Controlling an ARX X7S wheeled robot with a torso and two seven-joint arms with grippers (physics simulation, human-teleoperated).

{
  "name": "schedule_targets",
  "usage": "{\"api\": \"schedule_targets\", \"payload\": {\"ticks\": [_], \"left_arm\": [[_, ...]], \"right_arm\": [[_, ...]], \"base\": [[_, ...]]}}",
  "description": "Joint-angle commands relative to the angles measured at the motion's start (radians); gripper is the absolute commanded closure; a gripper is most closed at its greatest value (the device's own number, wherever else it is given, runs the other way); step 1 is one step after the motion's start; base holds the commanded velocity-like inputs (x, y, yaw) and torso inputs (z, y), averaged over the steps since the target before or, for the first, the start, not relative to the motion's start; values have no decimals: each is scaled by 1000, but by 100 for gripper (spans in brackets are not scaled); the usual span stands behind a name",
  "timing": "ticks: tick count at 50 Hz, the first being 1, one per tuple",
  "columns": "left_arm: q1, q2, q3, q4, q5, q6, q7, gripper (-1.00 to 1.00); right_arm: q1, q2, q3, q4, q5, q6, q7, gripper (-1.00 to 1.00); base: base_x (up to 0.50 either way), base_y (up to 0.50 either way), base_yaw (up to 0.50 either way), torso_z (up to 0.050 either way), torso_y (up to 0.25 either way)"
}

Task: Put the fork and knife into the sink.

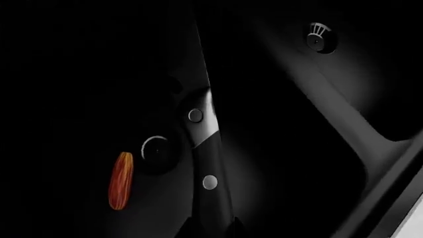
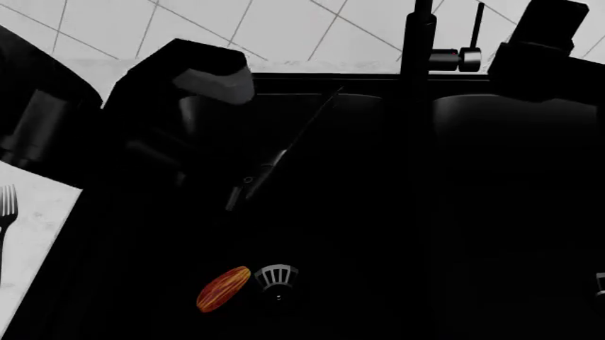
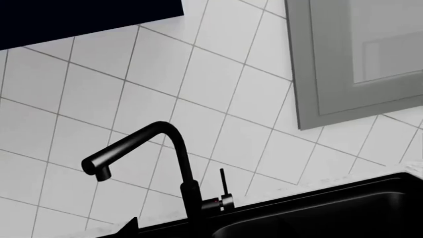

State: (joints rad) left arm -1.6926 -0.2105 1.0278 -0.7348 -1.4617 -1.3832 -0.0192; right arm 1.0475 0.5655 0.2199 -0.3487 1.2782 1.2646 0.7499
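Nearest the robot in the head view, an orange-red oval object (image 2: pixel 224 288) lies on the floor of the sink's left basin, just beside the round silver drain (image 2: pixel 276 278). Off at the left edge, the fork (image 2: pixel 8 205) rests on the pale bench (image 2: pixel 33 234), outside the sink (image 2: pixel 378 212). Moving up, the knife (image 2: pixel 283 152) hangs over that left basin, dark handle low, thin blade slanting toward the back rim. The left wrist view shows its riveted handle (image 1: pixel 210 173) close up, and the left arm's fingers are clenched on it. Further back, the tall black faucet (image 3: pixel 165 163) stands against white wall tiles (image 3: pixel 251 99). The right arm's fingers are apart and empty.
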Motion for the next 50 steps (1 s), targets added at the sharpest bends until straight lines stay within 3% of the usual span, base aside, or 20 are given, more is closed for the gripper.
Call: {"api": "schedule_targets", "payload": {"ticks": [1,5,9,24,32,35,36,45,50], "left_arm": [[22,158,202,-305,207,123,358,100],[50,205,267,-376,265,163,449,100],[94,210,318,-359,269,183,459,100],[201,210,518,-345,-126,255,270,100],[208,210,555,-367,-219,282,210,100],[202,210,561,-360,-188,311,236,100],[200,210,557,-372,-201,301,219,-100],[111,210,562,-362,-132,325,280,-100],[-14,210,552,-343,-58,340,332,-100]], "right_arm": [[16,1,-4,0,5,6,7,-100],[25,4,-11,5,7,2,7,-100],[24,7,-12,4,14,2,12,-100],[24,16,-20,1,32,-6,25,-100],[24,27,-11,-7,61,5,51,-100],[25,27,-12,-8,64,4,54,-100],[25,27,-13,-8,65,4,54,-100],[20,28,-21,-7,56,-9,44,-100],[16,28,-22,-5,54,-16,41,-100]], "base": [[0,0,0,0,0],[0,0,0,0,0],[0,0,0,0,0],[0,0,0,0,0],[0,0,0,0,0],[0,0,0,0,0],[0,0,0,0,0],[0,0,0,0,0],[0,0,0,0,0]]}}
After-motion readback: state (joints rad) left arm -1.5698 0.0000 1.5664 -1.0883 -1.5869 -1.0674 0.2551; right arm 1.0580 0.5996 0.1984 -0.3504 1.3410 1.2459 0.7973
